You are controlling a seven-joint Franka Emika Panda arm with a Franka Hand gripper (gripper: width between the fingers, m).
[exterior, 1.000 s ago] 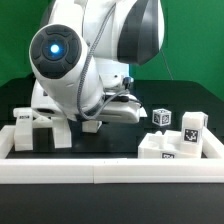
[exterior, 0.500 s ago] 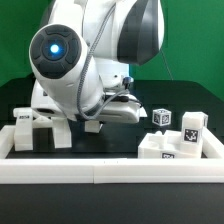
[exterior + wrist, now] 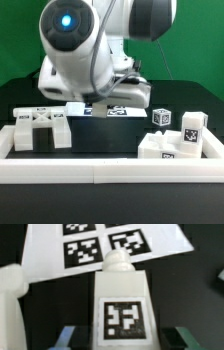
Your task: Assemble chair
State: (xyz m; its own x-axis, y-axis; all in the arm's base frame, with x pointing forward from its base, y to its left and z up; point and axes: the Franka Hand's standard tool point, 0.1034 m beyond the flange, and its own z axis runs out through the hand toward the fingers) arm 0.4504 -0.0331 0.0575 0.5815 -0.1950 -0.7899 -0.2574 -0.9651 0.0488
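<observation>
In the wrist view a white chair leg (image 3: 122, 286) with a rounded peg end and a black-and-white tag stands between my gripper (image 3: 123, 336) fingers (image 3: 68, 335), which are shut on its sides. The leg hangs over the marker board (image 3: 40, 258). In the exterior view the gripper and the leg show below the arm's body. The slotted seat block (image 3: 40, 128) sits at the exterior view's left. A small tagged piece (image 3: 161, 117), a taller tagged part (image 3: 190, 128) and a low white block (image 3: 160, 148) lie at its right.
The long white border rail (image 3: 110, 175) runs along the front and turns up both sides. The marker board (image 3: 105, 110) lies at the back middle. Another white part (image 3: 10, 303) shows beside the leg in the wrist view.
The jaws have closed in on the leg. The arm has lifted and swung toward the exterior view's right, uncovering the marker board and the seat block's top.
</observation>
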